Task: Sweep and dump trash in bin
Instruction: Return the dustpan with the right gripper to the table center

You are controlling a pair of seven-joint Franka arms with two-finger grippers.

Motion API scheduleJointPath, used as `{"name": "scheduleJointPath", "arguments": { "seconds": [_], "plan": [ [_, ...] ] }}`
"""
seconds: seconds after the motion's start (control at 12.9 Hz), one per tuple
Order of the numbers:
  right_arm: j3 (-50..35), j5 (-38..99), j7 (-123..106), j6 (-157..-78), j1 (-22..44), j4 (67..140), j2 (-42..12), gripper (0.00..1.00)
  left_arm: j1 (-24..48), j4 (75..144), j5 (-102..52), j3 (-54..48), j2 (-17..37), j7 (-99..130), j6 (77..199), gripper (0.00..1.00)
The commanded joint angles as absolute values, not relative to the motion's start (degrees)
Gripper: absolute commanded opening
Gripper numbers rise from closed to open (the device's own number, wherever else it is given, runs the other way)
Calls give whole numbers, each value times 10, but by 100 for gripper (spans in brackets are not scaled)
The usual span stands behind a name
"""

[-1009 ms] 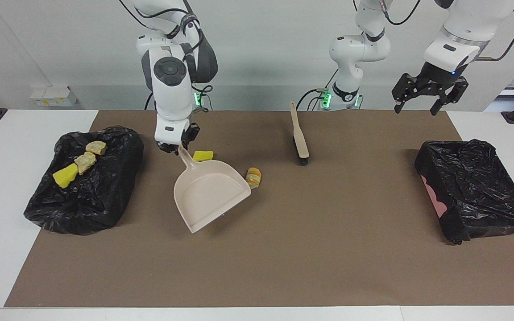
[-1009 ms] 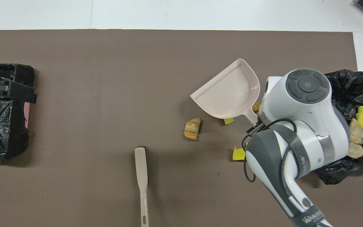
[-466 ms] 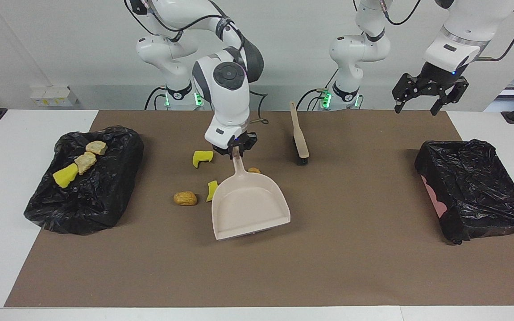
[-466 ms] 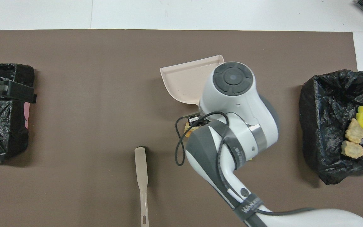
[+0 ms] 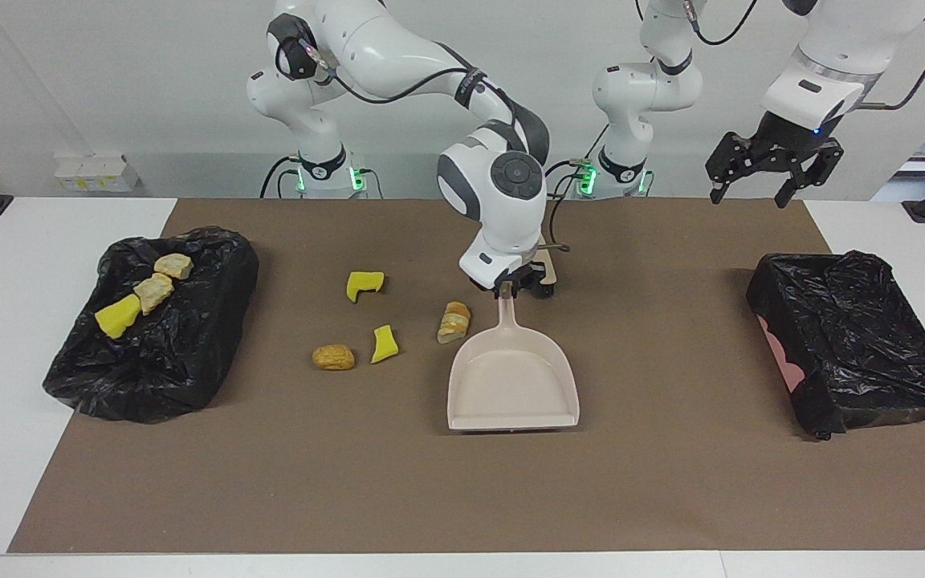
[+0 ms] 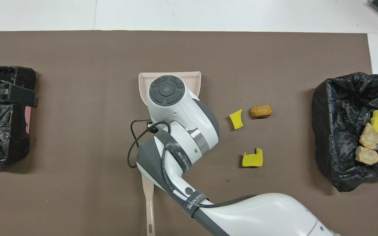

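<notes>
We see the right gripper low over the middle of the brown mat, its jaws closed on the top of the handle of the beige dustpan. The pan hangs from the jaws with its open mouth turned away from the robots, its flat bottom at or just above the mat; we cannot tell whether it touches. In the overhead view the arm hides most of the pan, and only its front rim shows.

Just beside those jaws, toward the right arm's end of the table, lies a tan bread piece. Farther that way lie a yellow chunk, a round brown piece and a second yellow chunk, all loose on the mat. Well apart from the jaws, at the right arm's end, stands a bin lined with a black bag; on the bag rest one yellow chunk and two tan pieces.

Right by the closed jaws, on the robots' side, lies the brush, mostly hidden by the wrist.

The left gripper waits in the air with its jaws open and holding nothing, raised near a second black-lined bin at the left arm's end.
</notes>
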State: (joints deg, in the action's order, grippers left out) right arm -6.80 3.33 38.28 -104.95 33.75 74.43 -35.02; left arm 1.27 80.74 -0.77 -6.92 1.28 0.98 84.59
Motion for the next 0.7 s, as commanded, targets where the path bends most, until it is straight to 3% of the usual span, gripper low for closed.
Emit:
{"name": "scheduleJointPath", "arguments": {
  "seconds": [0.0, 0.08, 0.16, 0.23, 0.39, 0.62],
  "plan": [
    [-66, 47, 400, -1060, 348, 674, -400, 0, 7, 831, 2, -74, -6, 13, 855, 100],
    [-66, 47, 402, -1065, 347, 678, -399, 0, 7, 831, 2, -74, -6, 13, 855, 100],
    [-65, 38, 399, -1067, 347, 683, -394, 88, 7, 831, 3, -74, -6, 13, 855, 100],
    [-65, 30, 395, -1067, 353, 687, -392, 100, 7, 831, 2, -74, -6, 13, 855, 100],
    [-70, 43, 392, -1061, 351, 697, -377, 100, 7, 831, 2, -74, -6, 13, 855, 100],
    [-91, 41, 388, -1064, 371, 809, -293, 100, 7, 831, 2, -74, -6, 13, 856, 100]
  ]
}}
